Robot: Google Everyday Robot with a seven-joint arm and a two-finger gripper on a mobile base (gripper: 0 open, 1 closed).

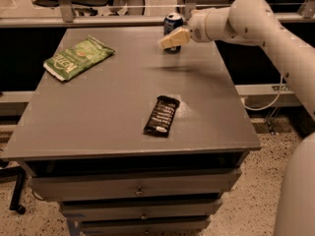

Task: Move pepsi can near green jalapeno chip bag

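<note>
The pepsi can [172,22] is dark blue with a silver top and stands upright near the far edge of the grey table [113,112]. The gripper [167,41] hangs right in front of the can and covers its lower part. The white arm reaches in from the right. The green jalapeno chip bag [78,57] lies flat at the table's far left, well apart from the can.
A black bar wrapper [161,115] lies near the middle of the table, toward the front. Drawers sit under the tabletop. A rail and chairs stand behind the table. A white cable hangs in a loop at the right.
</note>
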